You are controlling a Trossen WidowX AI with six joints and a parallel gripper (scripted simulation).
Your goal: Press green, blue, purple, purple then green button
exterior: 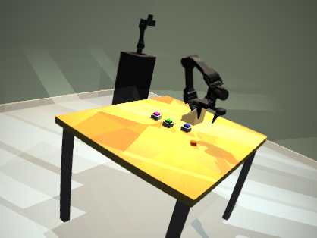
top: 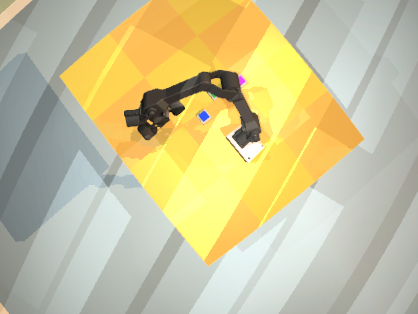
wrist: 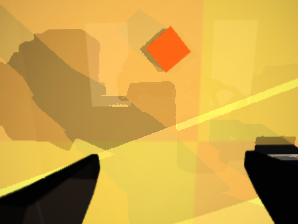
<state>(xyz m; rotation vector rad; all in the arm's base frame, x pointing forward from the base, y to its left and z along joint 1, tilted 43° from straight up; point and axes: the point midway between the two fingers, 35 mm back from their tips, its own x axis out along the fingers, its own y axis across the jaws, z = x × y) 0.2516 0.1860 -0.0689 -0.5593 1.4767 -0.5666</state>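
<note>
The green button [top: 213, 95] [exterior: 169, 120] stands between the purple button [top: 242, 80] [exterior: 156, 114] and the blue button [top: 204, 116] [exterior: 186, 125]. The arm partly covers the green one in the top view. My gripper [top: 161, 120] [exterior: 206, 119] [wrist: 171, 160] is open and empty, its fingers wide apart above the table. It is away from the buttons, over the area near the orange block. In the wrist view, part of a dark and grey button housing [wrist: 275, 141] shows behind the right finger; its cap is mostly hidden.
An orange block [exterior: 193, 143] [wrist: 168, 49] lies on the table [top: 210, 220] [exterior: 125, 140], ahead of the fingers in the wrist view and hidden under the arm in the top view. A pale plate [top: 248, 153] is at the arm's base. A black pedestal [exterior: 133, 77] stands behind the table.
</note>
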